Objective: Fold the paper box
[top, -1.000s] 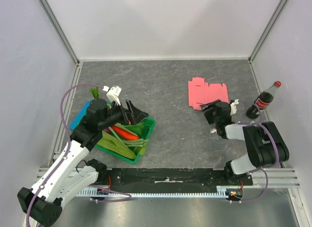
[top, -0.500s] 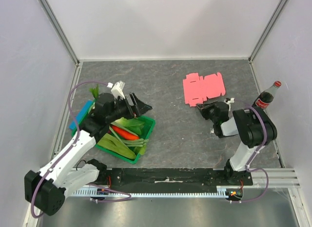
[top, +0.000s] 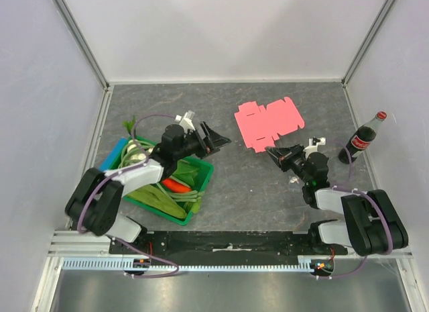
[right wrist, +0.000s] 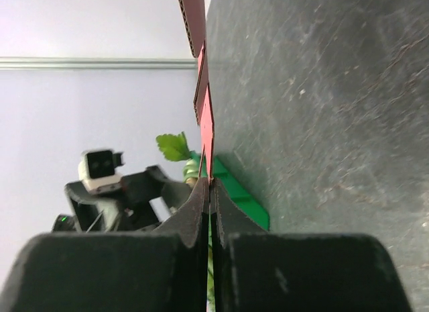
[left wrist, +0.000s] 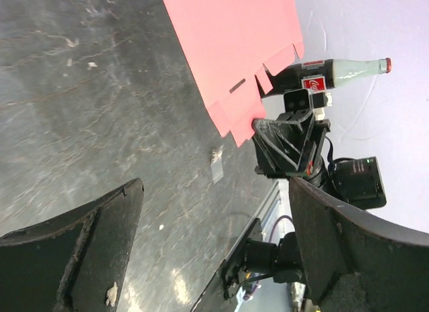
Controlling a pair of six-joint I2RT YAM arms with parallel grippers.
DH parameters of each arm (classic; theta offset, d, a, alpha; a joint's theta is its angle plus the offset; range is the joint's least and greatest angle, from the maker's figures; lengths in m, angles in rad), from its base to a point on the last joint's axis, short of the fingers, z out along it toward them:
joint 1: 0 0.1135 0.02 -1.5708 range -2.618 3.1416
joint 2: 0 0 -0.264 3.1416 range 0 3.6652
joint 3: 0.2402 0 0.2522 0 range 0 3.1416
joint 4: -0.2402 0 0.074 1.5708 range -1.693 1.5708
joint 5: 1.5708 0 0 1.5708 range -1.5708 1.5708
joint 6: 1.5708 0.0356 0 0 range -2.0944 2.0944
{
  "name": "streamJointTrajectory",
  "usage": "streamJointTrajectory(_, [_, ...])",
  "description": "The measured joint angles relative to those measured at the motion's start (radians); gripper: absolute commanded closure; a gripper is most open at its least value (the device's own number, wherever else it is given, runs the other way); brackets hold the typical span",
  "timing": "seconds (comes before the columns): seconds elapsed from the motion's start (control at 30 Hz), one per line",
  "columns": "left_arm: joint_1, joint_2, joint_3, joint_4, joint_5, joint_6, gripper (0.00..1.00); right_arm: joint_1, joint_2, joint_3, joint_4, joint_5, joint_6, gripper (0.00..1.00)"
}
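The paper box [top: 268, 123] is a flat pink cut-out with flaps, held up off the grey table right of centre. My right gripper [top: 271, 151] is shut on its near edge. In the right wrist view the pink card [right wrist: 204, 104] runs edge-on into the closed fingertips of that gripper [right wrist: 209, 183]. My left gripper [top: 221, 140] stands open, well above the table just left of the card, with nothing between its fingers. The left wrist view has the card [left wrist: 228, 50] ahead of this open gripper [left wrist: 214, 191], and the right gripper [left wrist: 285, 147] at the card's edge.
A green crate [top: 206, 170] of vegetables sits at the left under the left arm, partly on a blue piece [top: 112, 155]. A cola bottle [top: 362, 137] stands by the right wall. White walls and metal frame posts close in the table.
My right gripper has shut on the paper box's edge and the card has shifted left. The left arm has swung right, from above the crate toward the card.
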Motion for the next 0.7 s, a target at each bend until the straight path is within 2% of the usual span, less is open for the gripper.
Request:
streamJointTrajectory(0.13, [-0.04,0.147,0.027,0.161,0.001,-0.079,0.07,0.013,-0.056,-0.017,0.003,-0.026,0.053,1.0])
streamJointTrajectory(0.3, [-0.056,0.258,0.076,0.282,0.0,-0.146,0.17,0.062,-0.142,-0.032,0.002,-0.026,0.097,1.0])
streamJointTrajectory(0.4, [-0.063,0.304,0.097,0.379,0.001,-0.189,0.3,0.101,-0.168,-0.034,0.0,-0.018,0.111,1.0])
streamJointTrajectory(0.43, [-0.064,0.315,0.102,0.407,0.002,-0.201,0.41,0.114,-0.174,-0.036,-0.001,-0.012,0.114,1.0])
streamJointTrajectory(0.5, [-0.066,0.327,0.105,0.442,0.008,-0.215,0.55,0.137,-0.182,-0.039,-0.004,-0.005,0.122,0.97])
streamJointTrajectory(0.53, [-0.066,0.327,0.105,0.448,0.012,-0.216,0.69,0.148,-0.187,-0.039,-0.014,-0.005,0.121,0.81])
streamJointTrajectory(0.57, [-0.067,0.327,0.105,0.455,0.017,-0.215,0.74,0.153,-0.196,-0.039,-0.029,-0.007,0.117,0.48])
streamJointTrajectory(0.6, [-0.068,0.322,0.105,0.452,0.017,-0.21,0.78,0.154,-0.204,-0.038,-0.05,-0.012,0.105,0.37])
streamJointTrajectory(0.67, [-0.068,0.292,0.106,0.379,0.016,-0.174,0.81,0.15,-0.218,-0.002,-0.18,-0.046,-0.005,0.28])
streamJointTrajectory(0.7, [-0.068,0.256,0.106,0.309,0.008,-0.139,0.82,0.15,-0.22,0.056,-0.323,-0.058,-0.091,0.25])
